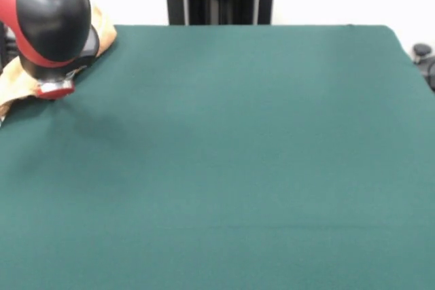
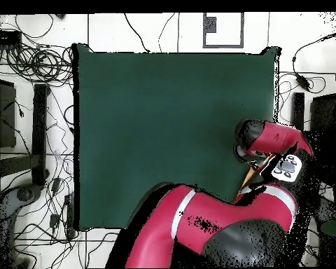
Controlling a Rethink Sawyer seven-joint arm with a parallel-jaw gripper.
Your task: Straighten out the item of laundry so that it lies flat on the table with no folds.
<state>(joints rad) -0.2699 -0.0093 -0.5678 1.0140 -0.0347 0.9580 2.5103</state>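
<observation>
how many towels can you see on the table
1: a tan towel bunched at the table's far left corner in the front view, mostly hidden behind the arm. More could be hidden there.

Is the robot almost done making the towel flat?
Not yet. Nothing looks done: the towel is bunched at the table's corner, mostly hidden behind the arm. In hand: cannot be told; the arm is over it, but whether the claw holds it can't be seen. Left: pulling it onto the table and spreading out every fold.

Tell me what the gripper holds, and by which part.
Cannot be told: the red and black arm hides the gripper, over the bunched tan terry towel at the table's edge.
</observation>
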